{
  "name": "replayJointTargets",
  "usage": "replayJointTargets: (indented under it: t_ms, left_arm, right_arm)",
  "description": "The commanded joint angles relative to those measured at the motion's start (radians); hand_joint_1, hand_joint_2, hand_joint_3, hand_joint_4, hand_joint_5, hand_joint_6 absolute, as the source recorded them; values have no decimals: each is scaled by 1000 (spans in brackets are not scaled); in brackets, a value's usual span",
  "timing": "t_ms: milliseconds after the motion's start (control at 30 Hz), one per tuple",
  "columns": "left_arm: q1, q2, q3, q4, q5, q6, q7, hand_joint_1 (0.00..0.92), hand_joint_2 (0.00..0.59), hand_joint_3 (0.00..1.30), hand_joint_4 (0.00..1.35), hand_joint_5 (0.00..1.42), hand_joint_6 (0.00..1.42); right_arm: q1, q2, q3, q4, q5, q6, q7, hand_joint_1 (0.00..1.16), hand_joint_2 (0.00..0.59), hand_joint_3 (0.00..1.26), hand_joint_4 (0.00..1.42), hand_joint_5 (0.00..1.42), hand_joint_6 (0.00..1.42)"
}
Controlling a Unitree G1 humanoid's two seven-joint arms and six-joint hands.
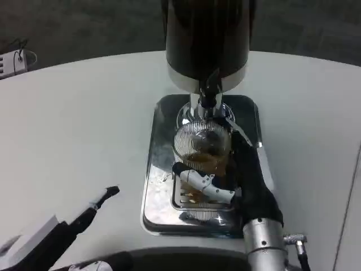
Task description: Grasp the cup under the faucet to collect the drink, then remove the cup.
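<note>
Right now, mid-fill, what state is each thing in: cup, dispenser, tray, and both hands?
Ribbed glass cup: upright under the faucet, partly filled with amber drink, held.
Faucet: directly above the cup; flow cannot be told.
Drink dispenser: upright at the back of the tray.
Metal drip tray: flat on the white table, under the cup.
Right hand: wrapped around the cup.
Left hand: raised over the table, holding nothing, fingers extended.

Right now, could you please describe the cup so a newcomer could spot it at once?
Find the dark drink dispenser at the white table's far side, standing on a shiny metal tray. Under its faucet is the ribbed clear cup, holding brownish liquid, gripped by the right hand.
</note>
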Motion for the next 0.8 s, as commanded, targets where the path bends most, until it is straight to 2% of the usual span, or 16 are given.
replayJointTargets:
  t_ms: [33,200,433,600,800]
  left_arm:
    - [19,8,5,-5,-12,12,-16,0,29,62,0,49,140]
    - [25,10,14,-2,-17,14,-20,0,29,87,0,59,150]
    - [33,13,27,6,-27,3,-22,0,29,108,0,72,154]
    - [33,15,27,19,-34,-4,-21,0,30,110,0,74,155]
    - [18,13,19,37,-38,-6,-20,0,30,110,0,75,155]
  right_arm:
    - [-3,49,21,40,-15,-41,-56,940,211,270,370,501,413]
    - [-20,80,38,84,-12,-64,-104,950,217,323,407,561,502]
    - [-29,92,61,104,-19,-71,-159,1004,219,464,571,715,702]
    - [-22,92,73,94,-32,-72,-208,1019,226,661,828,966,1064]
    - [-9,84,74,73,-41,-75,-238,1020,222,789,1020,1167,1265]
